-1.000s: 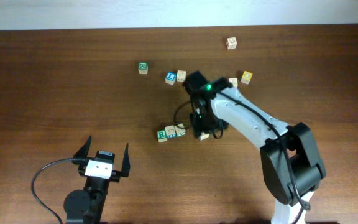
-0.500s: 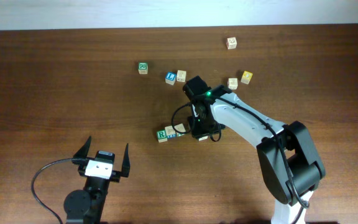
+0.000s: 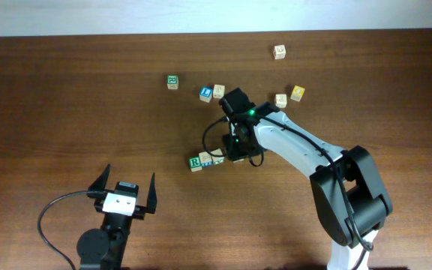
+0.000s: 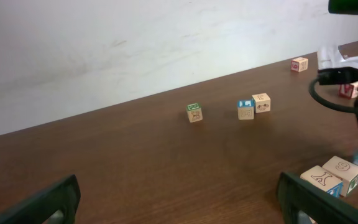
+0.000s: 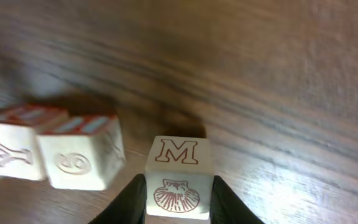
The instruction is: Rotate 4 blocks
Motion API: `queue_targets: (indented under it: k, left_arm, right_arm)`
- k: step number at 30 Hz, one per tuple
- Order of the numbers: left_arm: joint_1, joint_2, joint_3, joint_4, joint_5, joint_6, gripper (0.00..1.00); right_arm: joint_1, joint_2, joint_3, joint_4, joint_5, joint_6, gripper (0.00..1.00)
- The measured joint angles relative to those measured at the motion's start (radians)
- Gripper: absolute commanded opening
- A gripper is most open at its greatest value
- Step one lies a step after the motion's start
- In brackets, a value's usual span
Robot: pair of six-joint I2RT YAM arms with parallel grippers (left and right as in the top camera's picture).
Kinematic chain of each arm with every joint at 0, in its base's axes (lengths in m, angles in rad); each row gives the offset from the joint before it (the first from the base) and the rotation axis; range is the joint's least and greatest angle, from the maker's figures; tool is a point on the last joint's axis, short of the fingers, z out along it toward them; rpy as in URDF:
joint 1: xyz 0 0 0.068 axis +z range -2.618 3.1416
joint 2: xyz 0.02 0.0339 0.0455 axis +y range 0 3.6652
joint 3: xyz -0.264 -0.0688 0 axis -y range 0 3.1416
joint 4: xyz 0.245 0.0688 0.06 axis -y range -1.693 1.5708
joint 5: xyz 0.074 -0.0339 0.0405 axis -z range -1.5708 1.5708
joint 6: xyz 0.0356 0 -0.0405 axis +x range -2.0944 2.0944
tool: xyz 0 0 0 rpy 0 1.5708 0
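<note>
The right arm [image 3: 298, 139] is built of smooth white links joined by bulky black housings. The largest housing is a rounded black shoulder well behind the small green indicator light [image 3: 252, 106]. Just ahead of that light, a thin black cable [image 3: 210, 139] loops beside the black right end effector [image 3: 235, 156], whose dark fingers [image 5: 131, 200] have rounded edges. Far from the light, the left arm [image 3: 96, 244] is all black, with a round base, a white rectangular block [image 3: 118, 201], a curling black lead [image 3: 47, 217] and a forked black left end effector [image 3: 130, 172].
</note>
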Motion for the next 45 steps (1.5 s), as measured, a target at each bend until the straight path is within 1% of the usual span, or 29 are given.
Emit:
queue_targets:
  k: [6, 14, 15, 17, 21, 23, 28, 32, 36, 40, 45]
  left_arm:
    - [0.000, 0.000, 0.000, 0.000, 0.000, 0.000, 0.99]
    - [0.000, 0.000, 0.000, 0.000, 0.000, 0.000, 0.99]
    - [0.000, 0.000, 0.000, 0.000, 0.000, 0.000, 0.99]
    - [0.000, 0.000, 0.000, 0.000, 0.000, 0.000, 0.99]
    - [0.000, 0.000, 0.000, 0.000, 0.000, 0.000, 0.99]
    - [0.000, 0.000, 0.000, 0.000, 0.000, 0.000, 0.99]
    - [0.000, 0.000, 0.000, 0.000, 0.000, 0.000, 0.99]
    - [0.000, 0.000, 0.000, 0.000, 0.000, 0.000, 0.99]
    - [0.000, 0.000, 0.000, 0.000, 0.000, 0.000, 0.99]
    - [0.000, 0.000, 0.000, 0.000, 0.000, 0.000, 0.99]
    - [0.000, 0.000, 0.000, 0.000, 0.000, 0.000, 0.99]
  right_arm:
    - [0.004, 0.000, 0.003, 0.064, -0.044, -0.015, 0.29]
    - [0.045, 0.000, 0.004, 0.064, -0.051, -0.018, 0.30]
    - [0.046, 0.000, 0.004, 0.062, -0.051, -0.018, 0.34]
    - [0.047, 0.000, 0.004, 0.059, -0.051, -0.019, 0.45]
    - [0.047, 0.000, 0.004, 0.056, -0.051, -0.023, 0.52]
    - [0.047, 0.000, 0.004, 0.056, -0.051, -0.023, 0.53]
    - [0.047, 0.000, 0.008, 0.060, -0.051, -0.022, 0.53]
    - [0.047, 0.002, 0.090, 0.030, -0.051, -0.029, 0.52]
    - [0.048, 0.002, 0.192, 0.076, -0.051, -0.035, 0.45]
    - [0.057, 0.016, 0.196, 0.124, -0.047, -0.012, 0.41]
    - [0.095, 0.109, 0.196, 0.168, -0.042, 0.040, 0.38]
